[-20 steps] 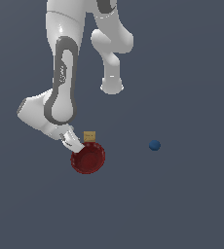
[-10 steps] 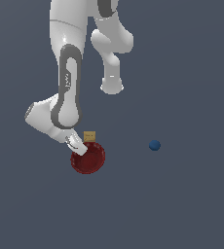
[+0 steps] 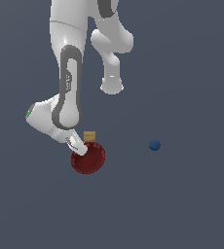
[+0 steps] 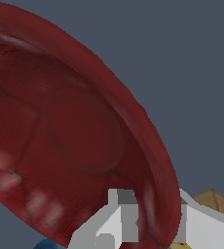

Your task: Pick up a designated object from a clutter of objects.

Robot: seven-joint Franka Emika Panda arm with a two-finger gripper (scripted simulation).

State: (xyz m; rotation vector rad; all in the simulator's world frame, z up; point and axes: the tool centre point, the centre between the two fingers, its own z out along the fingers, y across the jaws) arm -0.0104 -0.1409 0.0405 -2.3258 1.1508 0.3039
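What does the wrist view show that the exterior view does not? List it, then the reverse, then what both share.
Only the wrist view: the ribbed inside of the dark red bowl close up, with its rim running between the two fingers of the gripper, one inside and one outside.

Only the exterior view: the arm above the scene.

Both: the bowl, the gripper at its rim, the small blue ball, and the small tan box beside the bowl.

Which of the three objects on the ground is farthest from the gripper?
The small blue ball. It lies alone toward the exterior view's right, while the dark red bowl and tan box sit at the gripper.
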